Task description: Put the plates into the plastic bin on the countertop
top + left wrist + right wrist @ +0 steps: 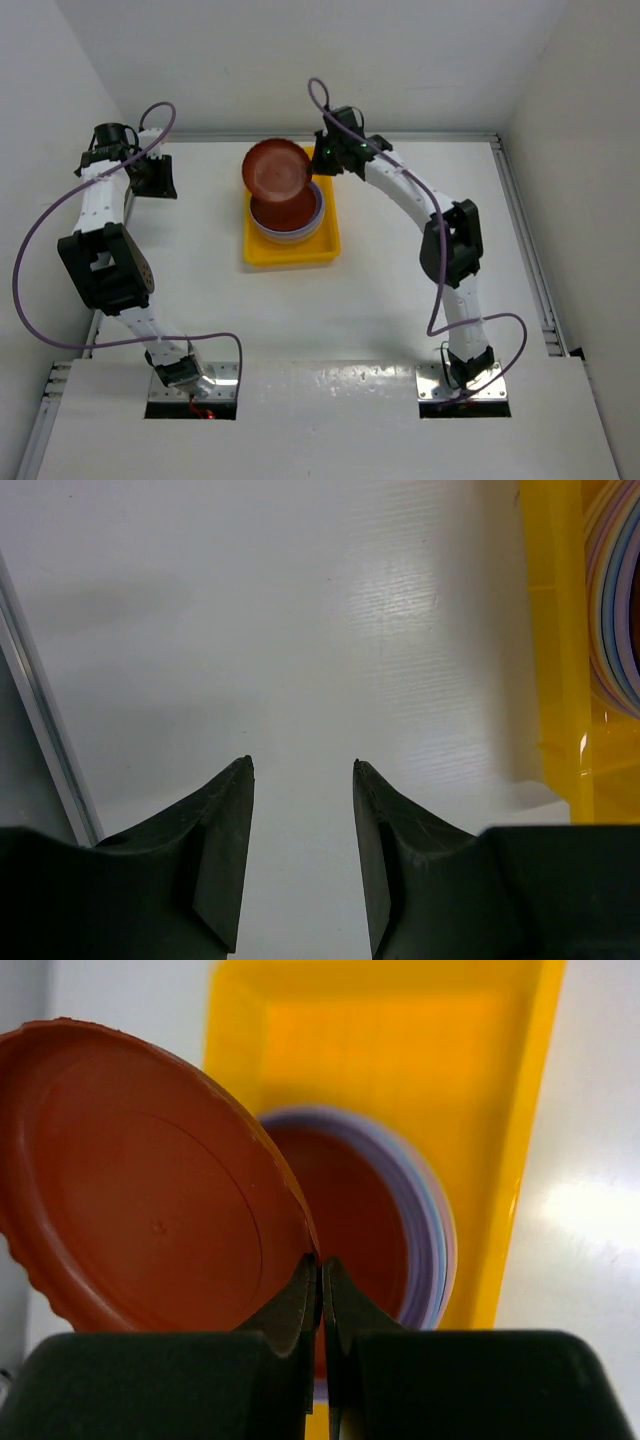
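"Right wrist view: how are the jaws set?"

"Right gripper (320, 1265) is closed to a sliver. A red-brown plate (150, 1180) is pinched by its rim only and held tilted, off the surface."

"Where's that w.r.t. the plastic bin (400, 1030)?"

"Per top cam, it's held over the bin's 12 o'clock end. A stack (370, 1210) of plates is already laid inside, red-brown on top, with lilac and other rims beneath."

"Left gripper (300, 765)?"

"Jaws parted, nothing held. It's parked over the countertop (300, 600) at the bin's 9 o'clock, apart from it."

"Risks?"

"Bite is thin, so a slip can't be ruled out. If released while tilted, the plate could be landed on edge, skidded off the stack, or hung on the 12 o'clock wall."
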